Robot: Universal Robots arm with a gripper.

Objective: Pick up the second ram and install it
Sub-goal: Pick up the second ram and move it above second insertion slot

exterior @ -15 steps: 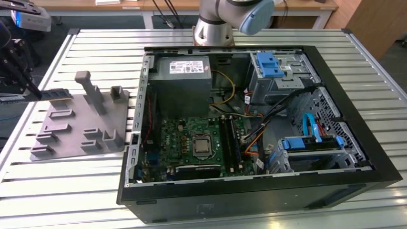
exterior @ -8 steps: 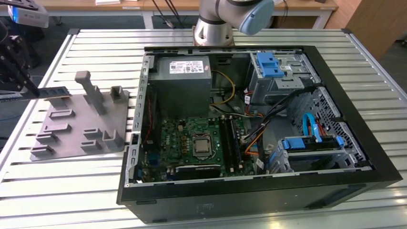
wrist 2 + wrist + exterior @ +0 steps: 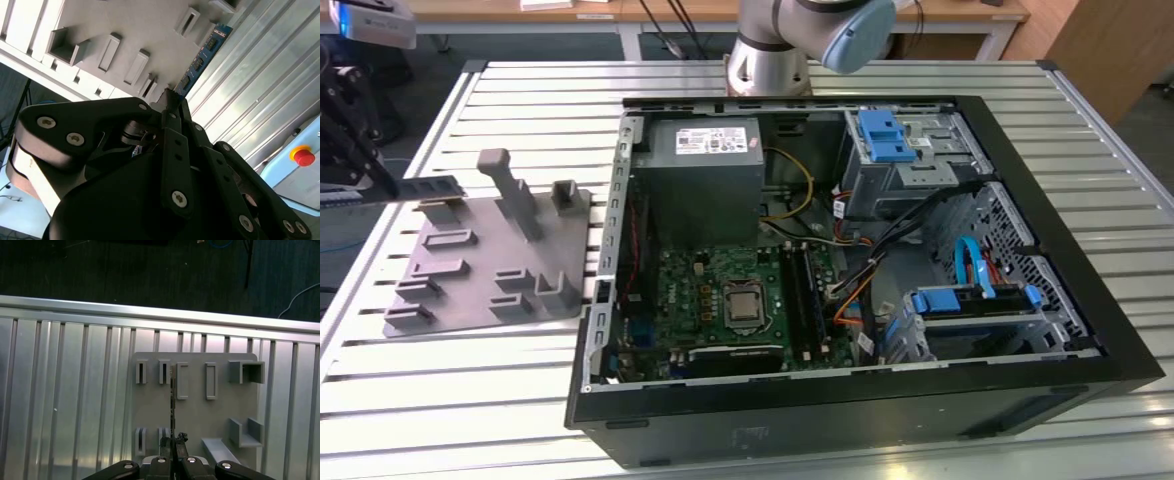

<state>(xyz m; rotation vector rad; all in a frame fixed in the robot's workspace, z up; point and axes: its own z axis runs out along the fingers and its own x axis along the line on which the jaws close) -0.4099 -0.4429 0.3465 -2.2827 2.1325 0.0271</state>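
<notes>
My gripper [image 3: 382, 188] hangs over the grey tray [image 3: 480, 290] at the exterior view's left, shut on the second ram [image 3: 434, 187]. The ram is a thin blue-green board with dark chips [image 3: 200, 61], and it sticks out from between the black fingers [image 3: 172, 107] in the second wrist view. Seen edge-on in the first wrist view, the ram [image 3: 172, 400] is a thin line running out from the gripper [image 3: 173, 441] above the tray [image 3: 200, 412], between its upright slot blocks. It stands clear of the tray.
The open computer case [image 3: 1014, 200] lies on the slatted metal table [image 3: 480, 400] at the exterior view's right of the tray. Inside are the motherboard [image 3: 707, 300], black slot rails [image 3: 798, 290], a grey power supply [image 3: 700, 170] and blue drive brackets [image 3: 887, 135]. The arm's base [image 3: 767, 60] stands behind the case.
</notes>
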